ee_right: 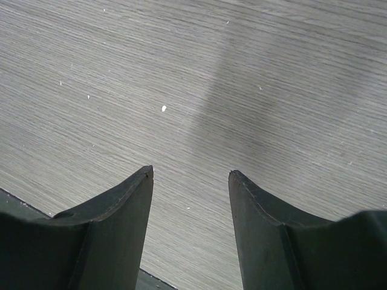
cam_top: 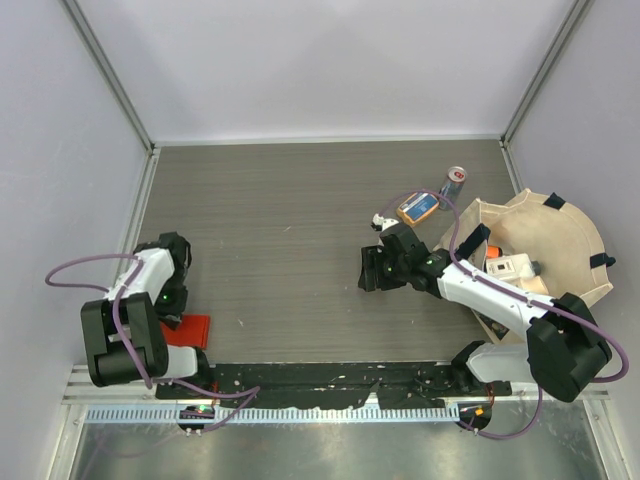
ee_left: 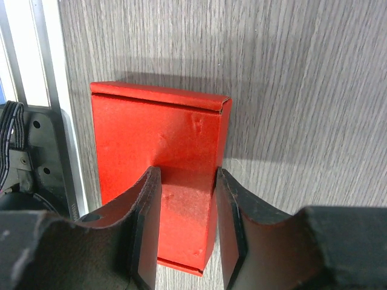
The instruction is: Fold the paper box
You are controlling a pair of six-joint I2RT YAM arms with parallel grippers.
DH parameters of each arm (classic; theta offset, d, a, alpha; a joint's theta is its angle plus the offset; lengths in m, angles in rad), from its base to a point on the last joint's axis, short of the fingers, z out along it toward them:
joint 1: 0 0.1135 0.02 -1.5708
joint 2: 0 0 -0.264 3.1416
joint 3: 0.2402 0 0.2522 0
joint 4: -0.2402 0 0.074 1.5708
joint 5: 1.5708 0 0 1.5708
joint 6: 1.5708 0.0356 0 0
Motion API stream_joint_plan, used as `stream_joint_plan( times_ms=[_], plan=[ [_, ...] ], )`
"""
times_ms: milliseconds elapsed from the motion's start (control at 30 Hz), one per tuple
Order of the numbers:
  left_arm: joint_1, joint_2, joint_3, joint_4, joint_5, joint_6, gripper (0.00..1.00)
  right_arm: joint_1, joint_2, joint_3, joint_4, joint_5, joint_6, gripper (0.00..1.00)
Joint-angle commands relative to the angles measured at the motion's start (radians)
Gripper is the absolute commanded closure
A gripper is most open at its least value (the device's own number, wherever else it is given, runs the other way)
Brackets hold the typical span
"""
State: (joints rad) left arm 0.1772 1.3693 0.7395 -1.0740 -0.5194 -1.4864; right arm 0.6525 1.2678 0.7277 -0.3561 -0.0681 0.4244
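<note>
The red paper box (ee_left: 160,142) lies flat and folded on the wooden table by its left near edge; it also shows in the top view (cam_top: 190,329). My left gripper (ee_left: 187,172) is closed on it: the left finger is over the box's top and the right finger is at its right edge. In the top view the left gripper (cam_top: 172,300) points down at the box. My right gripper (ee_right: 190,172) is open and empty above bare table, at mid-right in the top view (cam_top: 368,268).
A beige basket (cam_top: 575,235) with small items stands at the right, under the right arm. A drink can (cam_top: 455,182) and an orange-and-blue pack (cam_top: 417,207) lie behind the right gripper. A metal rail (ee_left: 33,72) runs along the table's left edge.
</note>
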Motion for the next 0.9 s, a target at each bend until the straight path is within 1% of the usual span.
stream_joint_plan(
  times_ms=[0,367,567,667,767,800,867],
  plan=[
    [0.021,-0.036,-0.034,0.010,0.035,-0.051,0.65,-0.002,-0.018,0.033,0.019,-0.006,-0.007,0.42],
    [0.062,-0.085,-0.081,0.009,0.032,-0.037,0.64,-0.002,-0.027,0.029,0.017,-0.002,-0.006,0.42],
    [0.071,-0.104,-0.081,-0.003,0.027,-0.022,0.60,-0.002,-0.030,0.029,0.019,-0.009,-0.004,0.42],
    [0.074,-0.127,-0.083,0.016,0.016,-0.003,0.55,-0.002,-0.030,0.027,0.017,-0.004,-0.006,0.42],
    [0.073,-0.148,-0.068,0.005,0.012,0.008,0.47,-0.002,-0.024,0.029,0.019,-0.007,-0.004,0.42],
    [0.074,-0.157,-0.065,-0.001,0.015,0.008,0.39,-0.002,-0.021,0.029,0.020,-0.007,-0.004,0.42],
    [0.073,-0.173,-0.048,-0.012,0.006,0.018,0.31,-0.002,-0.019,0.029,0.022,-0.006,-0.004,0.42]
  ],
)
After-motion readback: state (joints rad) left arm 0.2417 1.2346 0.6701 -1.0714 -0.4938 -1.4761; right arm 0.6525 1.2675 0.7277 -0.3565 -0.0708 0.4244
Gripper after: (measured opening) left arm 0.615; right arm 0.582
